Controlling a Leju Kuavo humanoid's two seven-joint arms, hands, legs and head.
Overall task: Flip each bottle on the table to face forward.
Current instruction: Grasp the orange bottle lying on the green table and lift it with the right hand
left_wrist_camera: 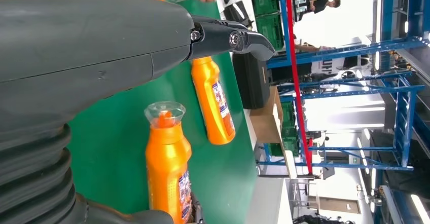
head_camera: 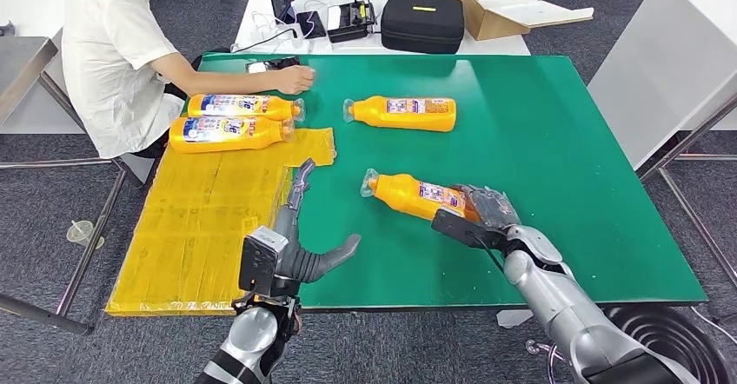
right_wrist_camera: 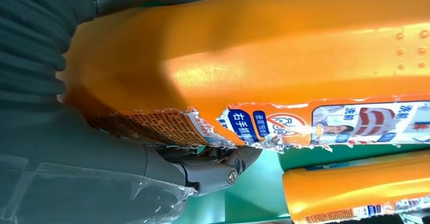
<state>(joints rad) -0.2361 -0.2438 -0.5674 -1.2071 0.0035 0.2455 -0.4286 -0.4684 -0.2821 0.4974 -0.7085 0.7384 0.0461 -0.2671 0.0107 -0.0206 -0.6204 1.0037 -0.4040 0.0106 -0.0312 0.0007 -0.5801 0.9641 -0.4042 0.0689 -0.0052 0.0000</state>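
Near bottle [head_camera: 415, 195], gripped by right hand [head_camera: 487, 211]

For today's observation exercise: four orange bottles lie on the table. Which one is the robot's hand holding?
The nearest bottle, lying alone at the front of the green table: the right hand grips its base. The other three lie farther back, untouched.

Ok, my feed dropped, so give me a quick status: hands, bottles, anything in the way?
Right hand grips nearest bottle at its base. Left hand open, holding nothing. Three more bottles lying flat. Person's hand resting on table's far edge.
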